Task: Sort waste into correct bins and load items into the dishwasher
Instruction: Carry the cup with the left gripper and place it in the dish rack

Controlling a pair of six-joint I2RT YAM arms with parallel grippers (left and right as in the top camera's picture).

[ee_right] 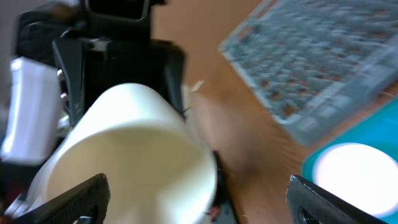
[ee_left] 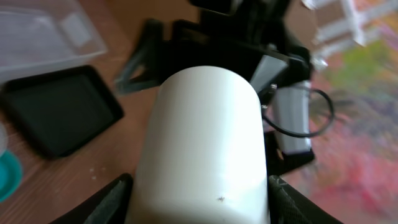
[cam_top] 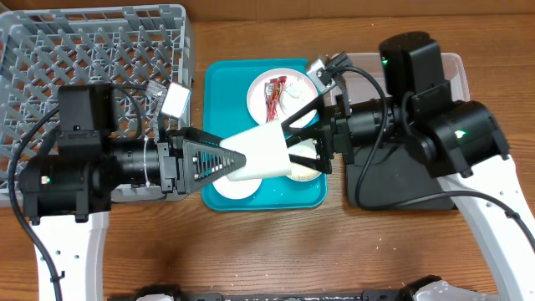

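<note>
The white cup (cam_top: 261, 153) lies on its side in the air, clamped between the fingers of the left gripper (cam_top: 238, 159). In the left wrist view the cup (ee_left: 202, 149) fills the space between the two dark fingers (ee_left: 115, 196), its closed base towards the camera. Its open mouth points away from the left gripper, towards the right gripper (cam_top: 288, 140). That gripper's jaws stand wide apart, one on either side of the cup's rim. From the right wrist the cup (ee_right: 130, 155) sits nearer one of the spread fingers (ee_right: 74, 199), and whether it touches is unclear.

Directly under both grippers is the teal tray (cam_top: 221, 92). On it, beyond the right gripper's fingertips, a round plate (cam_top: 280, 84) carries the red-and-white wrapper (cam_top: 274, 99). A pale bowl (cam_top: 308, 171) shows just beneath the right gripper, partly hidden by it. A white round dish (cam_top: 234, 187) lies just beside the left gripper's fingers, at the tray's near edge.

The grey dish rack (cam_top: 92, 42) stands behind the left gripper, beside the left arm. Behind the right gripper, under the right arm, lies the black tray (cam_top: 401, 180), with the clear tub (cam_top: 456, 67) next to it. Everything rests on the wooden table (cam_top: 251, 251).
</note>
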